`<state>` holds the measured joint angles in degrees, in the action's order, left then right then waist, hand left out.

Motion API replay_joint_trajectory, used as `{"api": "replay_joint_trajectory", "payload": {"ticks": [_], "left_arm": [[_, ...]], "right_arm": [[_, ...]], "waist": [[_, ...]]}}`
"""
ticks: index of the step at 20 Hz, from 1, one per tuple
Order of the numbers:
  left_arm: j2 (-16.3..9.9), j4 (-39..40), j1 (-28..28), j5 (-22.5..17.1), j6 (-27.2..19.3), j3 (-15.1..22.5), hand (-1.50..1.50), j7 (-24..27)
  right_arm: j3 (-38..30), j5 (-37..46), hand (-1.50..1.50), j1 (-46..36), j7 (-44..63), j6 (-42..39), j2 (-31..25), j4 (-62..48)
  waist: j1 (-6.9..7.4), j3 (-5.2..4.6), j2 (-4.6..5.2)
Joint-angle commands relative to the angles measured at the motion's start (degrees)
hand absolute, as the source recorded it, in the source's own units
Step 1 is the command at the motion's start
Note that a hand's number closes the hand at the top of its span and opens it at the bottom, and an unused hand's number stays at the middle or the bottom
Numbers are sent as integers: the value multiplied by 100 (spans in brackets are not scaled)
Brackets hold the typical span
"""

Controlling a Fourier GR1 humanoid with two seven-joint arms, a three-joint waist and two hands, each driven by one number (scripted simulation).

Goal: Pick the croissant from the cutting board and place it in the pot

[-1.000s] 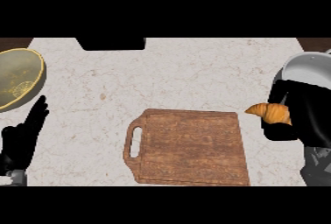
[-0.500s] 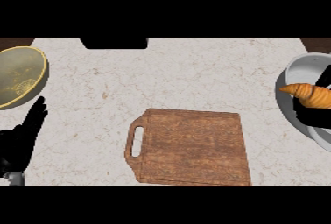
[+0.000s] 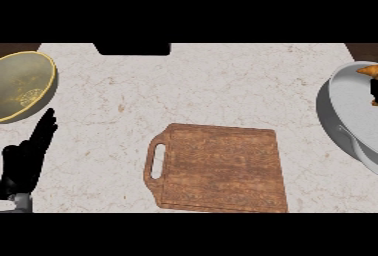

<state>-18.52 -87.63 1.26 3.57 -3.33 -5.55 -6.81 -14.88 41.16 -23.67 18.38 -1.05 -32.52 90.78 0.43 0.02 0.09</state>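
The wooden cutting board (image 3: 221,167), handle slot at its left, lies bare in the middle of the counter. The grey pot (image 3: 325,107) sits at the right edge, partly cut off. Only a tip of the orange croissant (image 3: 367,71) shows at the right edge, over the pot's far side. Just below it a black sliver of my right hand (image 3: 374,92) shows, the rest out of view. At the lower left my left hand (image 3: 26,155) rests open with its fingers pointing up.
A yellowish bowl (image 3: 22,85) stands at the left edge, just above my left hand. A dark object (image 3: 133,48) sits at the counter's far edge. Pale marbled counter surrounds the board.
My right hand has carried the croissant from beside the board's right corner up and to the right over the pot, nearly out of view. The left hand has stayed in place.
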Motion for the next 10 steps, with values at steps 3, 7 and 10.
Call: {"api": "replay_joint_trajectory", "payload": {"ticks": [3, 7, 10], "left_arm": [[66, -291, -3, 30, 96, 33, 0, -256], [-80, -16, 35, -70, 325, -145, 0, 188], [36, 332, -307, 98, 133, -128, 0, 7]], "right_arm": [[-392, -106, 150, -889, -1089, 174, -546, -2052], [-406, 7, 150, -1492, -1904, 495, -711, -3659], [-323, 283, 150, -2003, -2276, 883, -743, -4661]], "waist": [[49, 2, 15], [135, 4, 42], [139, 4, 53]]}}
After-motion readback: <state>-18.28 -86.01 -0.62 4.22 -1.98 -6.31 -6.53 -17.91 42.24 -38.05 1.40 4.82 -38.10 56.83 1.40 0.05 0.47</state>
